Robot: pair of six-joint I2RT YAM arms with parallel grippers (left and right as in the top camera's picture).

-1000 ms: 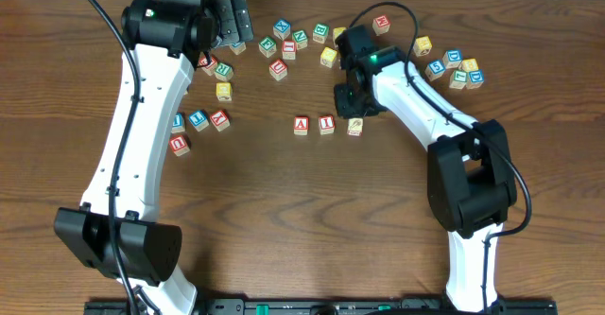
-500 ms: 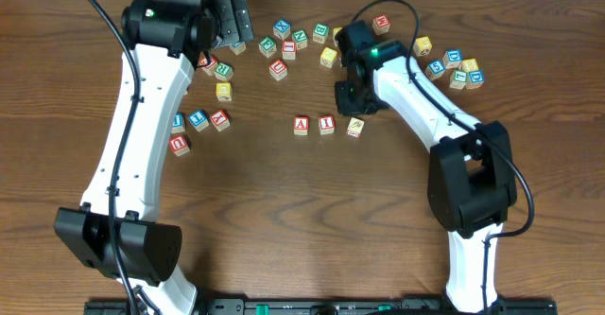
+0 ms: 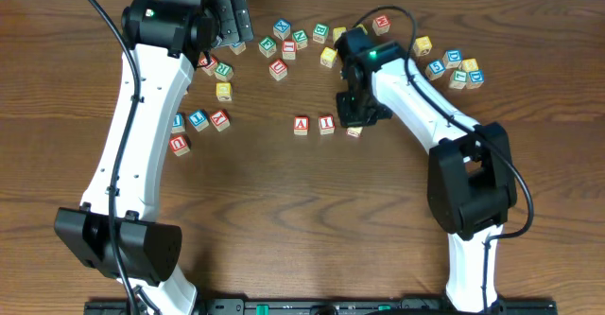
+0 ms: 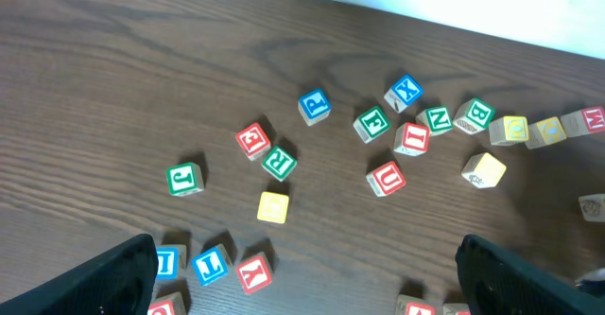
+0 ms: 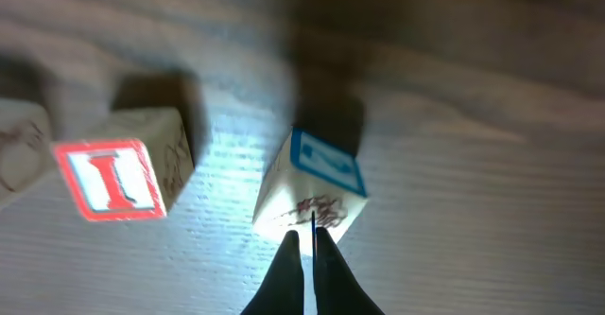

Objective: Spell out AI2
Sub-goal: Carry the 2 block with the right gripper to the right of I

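The red "A" cube [image 3: 301, 124] and the red "I" cube [image 3: 326, 124] stand side by side at mid-table. The "2" cube [image 3: 354, 132] lies just right of them, half hidden under my right gripper [image 3: 356, 120]. In the right wrist view the "2" cube [image 5: 317, 190] is tipped, with its blue-bordered face turned up and away. My right gripper [image 5: 304, 243] is shut, with its tips against the cube's near face. The red "I" cube [image 5: 115, 176] is to its left. My left gripper [image 4: 307, 296] is open and empty, high over the back left.
Several loose letter cubes lie scattered along the back [image 3: 293, 39] and at the back right [image 3: 458, 69]. More cubes sit at the left, including a blue-lettered one [image 3: 198, 119] and a red one [image 3: 180, 145]. The left arm [image 3: 132, 135] spans the left side.
My right gripper has moved toward the front over the "2" cube. The cube has shifted slightly frontward and is now partly covered. The left arm has not moved.
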